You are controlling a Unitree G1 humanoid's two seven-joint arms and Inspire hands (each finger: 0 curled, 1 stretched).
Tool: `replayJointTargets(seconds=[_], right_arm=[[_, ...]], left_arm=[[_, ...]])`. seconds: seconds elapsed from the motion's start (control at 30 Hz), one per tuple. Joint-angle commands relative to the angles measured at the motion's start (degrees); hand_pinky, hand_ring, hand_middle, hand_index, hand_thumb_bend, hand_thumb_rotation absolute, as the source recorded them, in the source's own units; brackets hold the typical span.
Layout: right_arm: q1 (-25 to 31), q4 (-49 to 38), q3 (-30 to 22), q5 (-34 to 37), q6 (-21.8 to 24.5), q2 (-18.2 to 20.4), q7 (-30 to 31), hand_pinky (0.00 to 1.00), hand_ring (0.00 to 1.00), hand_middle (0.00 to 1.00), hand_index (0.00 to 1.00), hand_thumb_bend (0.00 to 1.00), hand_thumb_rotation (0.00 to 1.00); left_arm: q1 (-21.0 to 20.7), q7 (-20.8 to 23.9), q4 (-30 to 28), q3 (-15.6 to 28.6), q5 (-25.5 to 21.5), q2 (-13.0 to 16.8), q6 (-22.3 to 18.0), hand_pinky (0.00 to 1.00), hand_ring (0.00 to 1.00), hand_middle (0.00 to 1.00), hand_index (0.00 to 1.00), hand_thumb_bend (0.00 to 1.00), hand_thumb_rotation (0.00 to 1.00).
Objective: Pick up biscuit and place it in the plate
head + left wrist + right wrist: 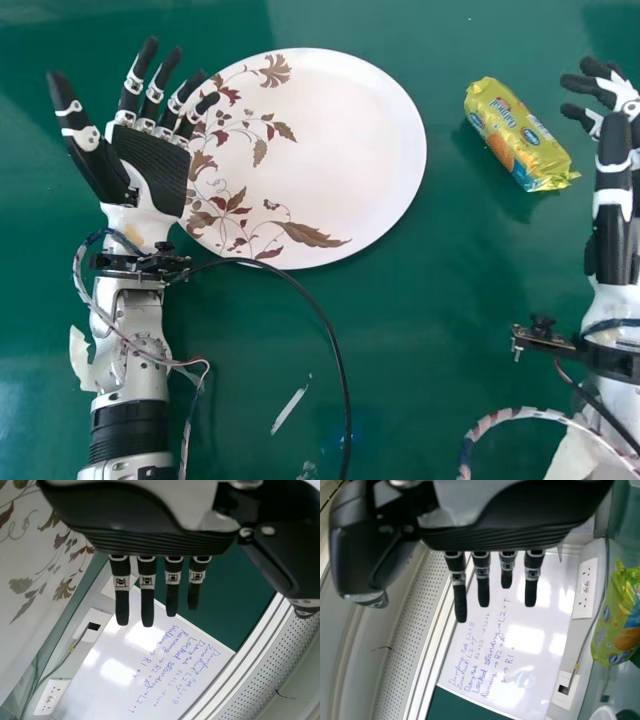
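I see biscuit packet point(515, 135) on green tabletop point(450, 350), strip of tabletop between it and right rim of plate point(412, 160). Right robot hand point(610, 240) near head view's right edge, fingers straight. Left robot hand point(150, 170) overlaps plate's left rim, fingers straight, spread.

Table seen from above, whiteboard seen from beside each hand.
In the head view, the table point(450, 330) is looked down on steeply from above, with the plate point(340, 150) taken in at left and the biscuit packet point(517, 135) at far right. In the wrist views, the left hand point(150, 165) and right hand point(612, 240) are seen from very close, and the whiteboard point(165, 695) is faced aslant beyond them. The plate is shared by the head and left wrist views, the biscuit packet by the head and right wrist views, the whiteboard by both wrist views.
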Motion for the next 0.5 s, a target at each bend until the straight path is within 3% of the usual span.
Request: replayJointTargets(seconds=[0.0,0.13,0.47], right_arm=[[0.4,-0.7,-0.9,-0.4,-0.2,-1.5,0.3,0.81,0.92,0.89,0.72,0.77,0.43],[0.1,-0.2,-2.2,-1.3,-0.3,-4.1,0.6,0.81,0.92,0.89,0.72,0.77,0.41],[0.5,-5.4,-4.4,-1.6,5.4,-9.3,3.6,0.80,0.93,0.90,0.73,0.75,0.45]], left_arm=[[3.0,0.3,4.4,0.2,0.1,-1.6,-0.6,0.66,0.74,0.86,0.88,1.00,0.82],[2.5,0.3,5.1,0.4,0.1,-1.8,-0.9,0.66,0.72,0.85,0.88,1.00,0.78],[1.8,-0.1,6.4,0.3,1.0,-1.8,-2.0,0.69,0.76,0.86,0.88,1.00,0.68]])
